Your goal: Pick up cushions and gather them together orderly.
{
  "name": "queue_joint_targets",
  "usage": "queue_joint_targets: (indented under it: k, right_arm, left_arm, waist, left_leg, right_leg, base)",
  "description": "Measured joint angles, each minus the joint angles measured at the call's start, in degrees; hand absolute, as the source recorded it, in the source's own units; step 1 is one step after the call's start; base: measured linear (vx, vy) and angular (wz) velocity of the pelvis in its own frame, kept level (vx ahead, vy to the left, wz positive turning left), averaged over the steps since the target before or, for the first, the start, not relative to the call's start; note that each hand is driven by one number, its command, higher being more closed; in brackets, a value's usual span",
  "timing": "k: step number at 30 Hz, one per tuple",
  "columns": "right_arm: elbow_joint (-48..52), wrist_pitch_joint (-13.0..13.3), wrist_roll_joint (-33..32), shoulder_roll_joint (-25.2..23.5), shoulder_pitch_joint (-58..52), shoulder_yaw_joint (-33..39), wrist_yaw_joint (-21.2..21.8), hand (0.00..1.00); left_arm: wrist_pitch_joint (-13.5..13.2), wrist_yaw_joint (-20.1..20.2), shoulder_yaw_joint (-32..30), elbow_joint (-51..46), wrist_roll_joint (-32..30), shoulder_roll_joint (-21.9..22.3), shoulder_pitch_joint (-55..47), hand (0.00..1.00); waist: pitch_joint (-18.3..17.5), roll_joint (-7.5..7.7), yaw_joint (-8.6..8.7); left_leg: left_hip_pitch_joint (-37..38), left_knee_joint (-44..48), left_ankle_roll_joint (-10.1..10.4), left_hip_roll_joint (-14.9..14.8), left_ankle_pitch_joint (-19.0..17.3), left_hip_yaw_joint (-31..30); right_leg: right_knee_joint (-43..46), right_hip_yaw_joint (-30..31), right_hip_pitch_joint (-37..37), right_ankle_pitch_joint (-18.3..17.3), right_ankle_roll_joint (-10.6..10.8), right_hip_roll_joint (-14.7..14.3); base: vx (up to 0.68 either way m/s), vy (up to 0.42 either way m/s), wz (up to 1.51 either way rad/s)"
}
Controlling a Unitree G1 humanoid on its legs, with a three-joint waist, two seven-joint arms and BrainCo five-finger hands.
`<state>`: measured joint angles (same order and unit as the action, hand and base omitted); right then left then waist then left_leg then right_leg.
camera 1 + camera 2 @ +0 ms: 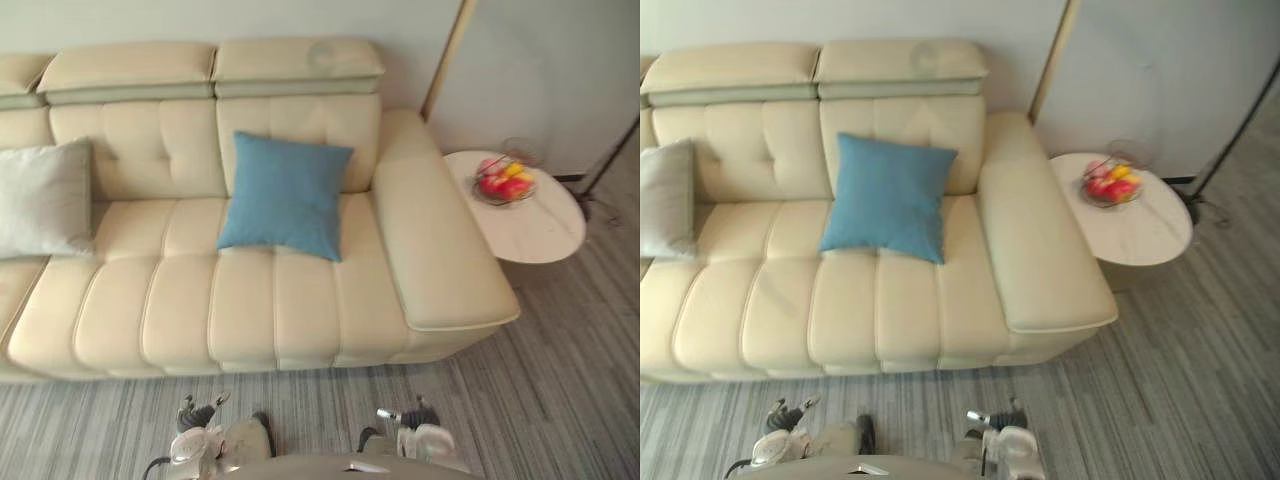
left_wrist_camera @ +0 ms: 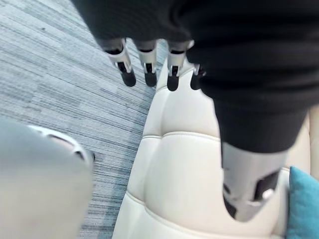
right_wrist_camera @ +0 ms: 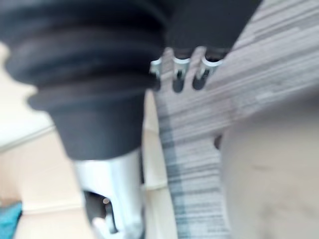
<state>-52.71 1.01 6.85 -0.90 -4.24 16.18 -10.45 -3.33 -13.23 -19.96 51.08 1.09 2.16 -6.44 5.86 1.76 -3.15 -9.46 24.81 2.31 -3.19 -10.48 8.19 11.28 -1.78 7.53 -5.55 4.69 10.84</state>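
Both hands hang low in front of the sofa (image 1: 250, 300), over the striped floor and well short of the seat. In its wrist view my left hand (image 1: 198, 414) has straight, slack fingers (image 2: 149, 69) with nothing between them and the thumb. My right hand (image 1: 415, 413) is the same, its fingers (image 3: 178, 74) loose and empty.

The blue cushion (image 1: 285, 195) leans against the backrest on the right part of the seat. It lies straight ahead of me, about midway between my two hands, so I judge neither arm has a real advantage. It is close to square, slightly rotated, with its lower right corner dipping toward the seat. There is no long side to line up with, and I would take it by its upper edge or a side.

The pale grey cushion (image 1: 45, 200) stands upright at the far left of the seat, well apart from the blue one and clearly on my left arm's side. A round side table (image 1: 540, 230) with a fruit bowl (image 1: 505, 182) sits beyond the right armrest.
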Motion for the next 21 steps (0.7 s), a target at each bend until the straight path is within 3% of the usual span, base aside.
queue_joint_targets:
  k: [1,4,6,10,11,13,14,15,16,17,18,20,21]
  right_arm:
    - [-0.1,0.2,-0.1,1.1,0.5,1.0,0.0,0.00]
    - [-0.2,0.0,-1.7,-0.3,-0.7,3.4,-0.1,0.00]
    - [-0.3,0.0,-2.1,-0.3,-1.0,3.6,0.0,0.00]
    - [-0.3,0.0,-2.4,0.3,-0.6,3.1,-0.1,0.00]
    - [-0.5,0.0,-2.4,0.8,0.0,2.5,-0.1,0.00]
    - [-1.1,0.1,-2.5,1.5,1.2,1.7,-0.1,0.00]
    - [-1.5,0.2,-2.6,2.0,1.4,1.4,-0.1,0.00]
    - [-2.3,0.1,-3.0,2.5,2.8,2.1,-0.1,0.00]
    - [-2.7,-0.1,-3.1,3.4,3.1,2.5,-0.1,0.00]
    - [-2.9,-0.2,-2.9,4.1,3.4,2.4,-0.2,0.00]
    - [-4.1,-0.1,-3.0,4.0,3.5,2.1,-0.1,0.00]
    - [-4.6,0.0,-2.9,4.1,3.6,2.0,-0.1,0.00]
    - [-4.9,-0.1,-3.0,4.2,4.1,2.0,-0.1,0.00]
  left_arm:
    - [0.2,0.0,-0.7,1.0,0.1,0.3,-0.8,0.00]
    - [0.4,0.0,-1.2,2.4,0.9,-0.2,-0.3,0.00]
    - [0.8,0.3,-1.1,3.9,0.7,-0.1,0.3,0.00]
    - [1.0,1.1,0.3,5.5,-1.4,-0.4,1.4,0.00]
    - [1.1,1.2,0.7,6.0,-1.5,-0.4,1.9,0.00]
    - [1.7,1.2,1.2,6.3,-1.5,-0.2,2.5,0.00]
    - [1.8,1.3,1.7,6.3,-1.7,-0.1,2.5,0.00]
    - [1.8,1.3,2.7,6.3,-2.0,0.0,2.4,0.00]
    - [1.9,1.4,3.5,6.2,-2.2,0.1,2.6,0.00]
    - [1.9,1.5,4.7,6.1,-2.5,0.0,2.5,0.00]
    - [1.9,1.6,5.1,6.4,-2.5,-0.9,2.2,0.00]
    - [2.0,1.6,5.1,7.0,-2.5,-1.5,2.0,0.00]
    - [2.0,1.7,5.2,7.0,-2.3,-1.7,1.7,0.00]
  waist:
    - [-0.7,-2.11,-0.42]
    - [-1.2,-0.59,0.51]
    - [-1.3,-0.72,1.32]
    - [-1.5,-1.12,1.62]
    - [-1.6,-1.43,1.55]
    - [-1.2,-2.72,1.27]
    - [-1.0,-3.01,1.37]
    - [-0.4,-4.11,1.59]
    - [-0.1,-4.73,1.88]
    - [0.3,-5.44,1.78]
    - [0.2,-5.07,1.43]
    - [0.1,-5.33,1.40]
    - [0.3,-5.02,1.24]
  left_leg:
    - [0.9,-0.6,0.2,-1.8,-6.0,-1.2]
    - [3.8,-4.2,0.3,-1.3,-5.2,2.4]
    - [5.5,-6.1,0.7,-1.5,-4.7,5.4]
    - [7.8,-8.0,1.1,-3.2,-4.0,11.2]
    - [8.1,-8.1,1.2,-4.1,-3.9,13.2]
    - [8.3,-8.2,0.0,-5.4,-2.7,16.4]
    - [9.1,-8.7,-0.7,-5.6,-2.2,17.9]
    - [11.7,-10.5,-0.7,-5.4,-2.2,21.0]
    - [13.9,-11.6,-0.3,-5.8,-2.4,23.6]
    - [15.6,-12.2,0.2,-5.8,-2.4,25.8]
    - [17.5,-11.9,1.8,-5.4,-3.0,27.9]
    - [17.6,-10.9,1.9,-6.3,-3.1,28.0]
    - [16.3,-4.4,1.9,-8.8,-3.2,27.9]
  right_leg:
    - [-0.3,1.5,0.7,1.7,0.9,-2.4]
    - [-1.6,3.5,0.2,5.1,-0.6,-3.2]
    - [-3.5,6.4,0.6,7.5,0.4,-4.0]
    - [-4.8,9.7,2.6,10.1,0.0,-7.1]
    - [-4.8,7.6,4.3,11.9,-1.4,-8.4]
    - [-5.2,-1.9,7.0,15.9,-7.0,-10.2]
    - [-5.9,-8.8,7.1,15.9,-9.8,-10.0]
    - [-2.7,-20.8,6.7,8.2,-14.7,-8.2]
    - [1.2,-27.6,6.8,4.2,-15.1,-5.9]
    - [5.3,-34.9,6.3,0.5,-15.2,-3.1]
    - [7.0,-36.3,5.7,1.5,-11.0,-2.5]
    - [6.3,-32.8,6.2,0.8,-9.9,-4.7]
    - [5.0,-29.6,6.4,0.5,-9.5,-6.7]
  base:
    - [-0.05,0.197,-1.15]
    - [0.00,0.085,-0.66]
    - [0.05,0.033,-0.74]
    - [0.10,0.004,-0.89]
    - [0.16,-0.037,-1.49]
    - [0.11,-0.077,-1.76]
    - [0.05,-0.169,-1.76]
    - [0.03,-0.191,-1.52]
    - [0.05,-0.200,-1.37]
    - [0.07,-0.176,-1.48]
    - [0.08,-0.168,-1.32]
    - [0.06,-0.189,-1.13]
    - [0.09,-0.219,-1.18]
